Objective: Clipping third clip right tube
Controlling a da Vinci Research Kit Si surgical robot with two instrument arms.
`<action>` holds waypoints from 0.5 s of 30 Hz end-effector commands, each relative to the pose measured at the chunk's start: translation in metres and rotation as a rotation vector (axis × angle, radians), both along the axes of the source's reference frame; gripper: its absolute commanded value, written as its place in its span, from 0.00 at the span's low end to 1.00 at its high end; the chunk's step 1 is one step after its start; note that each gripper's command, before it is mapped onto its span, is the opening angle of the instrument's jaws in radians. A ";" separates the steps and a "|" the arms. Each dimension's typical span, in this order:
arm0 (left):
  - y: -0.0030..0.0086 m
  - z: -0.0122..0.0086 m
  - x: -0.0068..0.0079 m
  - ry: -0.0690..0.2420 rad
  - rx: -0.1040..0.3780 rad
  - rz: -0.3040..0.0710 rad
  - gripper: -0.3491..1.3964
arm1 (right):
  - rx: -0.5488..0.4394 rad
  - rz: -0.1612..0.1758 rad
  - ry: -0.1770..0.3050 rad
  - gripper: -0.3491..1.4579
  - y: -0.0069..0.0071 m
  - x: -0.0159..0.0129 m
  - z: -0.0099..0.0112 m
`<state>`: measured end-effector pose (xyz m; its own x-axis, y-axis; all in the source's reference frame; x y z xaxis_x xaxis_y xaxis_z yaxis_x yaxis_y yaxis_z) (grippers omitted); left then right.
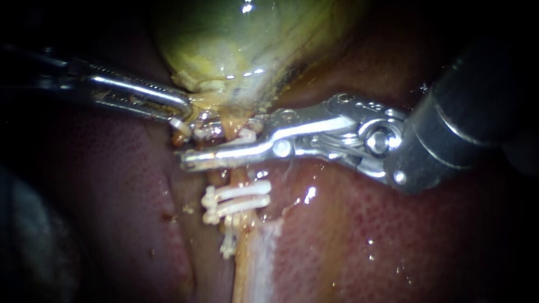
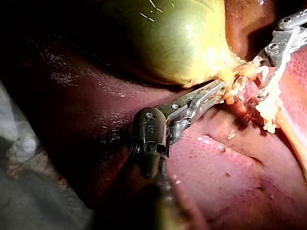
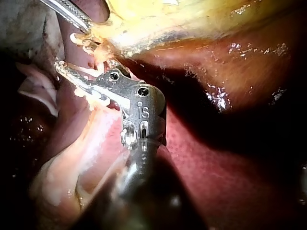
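Our left instrument [image 1: 182,109] comes in from the left. Its jaws are closed on the narrow yellow end of the gallbladder [image 1: 236,39], pinching it from both sides. The left wrist view shows the same grip, with the green body of the gallbladder swelling just beyond the jaws.

From that narrow end the tube [image 1: 238,177] runs down across the liver [image 1: 112,191]. Our right instrument [image 1: 191,147] reaches in from the right. Its long jaws lie crosswise over the tube just below the gallbladder, one jaw on each side of it. Between them a white clip [image 1: 250,133] sits around the tube. Both jaws still seem open around it, though glare and fluid blur that spot.

Further down the same tube, apart from the jaws, sit the lower clips [image 1: 236,199], two of them, one just beside the other. In the right wrist view our right jaws point toward the left instrument and end near it.
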<state>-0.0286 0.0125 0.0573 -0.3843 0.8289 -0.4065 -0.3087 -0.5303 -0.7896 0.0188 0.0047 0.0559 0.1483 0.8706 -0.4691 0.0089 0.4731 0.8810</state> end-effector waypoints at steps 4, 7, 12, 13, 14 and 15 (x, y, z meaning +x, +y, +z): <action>0.0000 0.0000 0.0000 0.000 0.000 0.000 0.00 | 0.058 0.031 -0.022 0.16 0.0001 -0.0005 -0.0002; 0.0000 0.0000 0.0000 0.000 0.000 0.000 0.00 | 0.105 0.038 -0.030 0.05 0.0001 -0.0008 -0.0003; 0.0000 0.0000 0.0000 0.000 0.000 0.000 0.00 | 0.171 0.085 -0.054 0.00 -0.0001 -0.0018 -0.0004; 0.0000 0.0000 0.0000 0.000 0.000 0.000 0.00 | 0.176 0.090 -0.057 0.00 -0.0002 -0.0019 -0.0005; 0.0000 0.0000 0.0000 0.000 0.000 0.000 0.00 | 0.182 0.093 -0.058 0.00 -0.0004 -0.0021 -0.0006; 0.0000 0.0000 0.0000 0.000 0.000 0.000 0.00 | 0.181 0.097 -0.060 0.00 -0.0005 -0.0021 -0.0006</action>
<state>-0.0286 0.0125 0.0573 -0.3845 0.8287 -0.4067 -0.3083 -0.5306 -0.7896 0.0166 0.0042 0.0552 0.0811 0.9518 -0.2958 -0.0841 0.3023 0.9495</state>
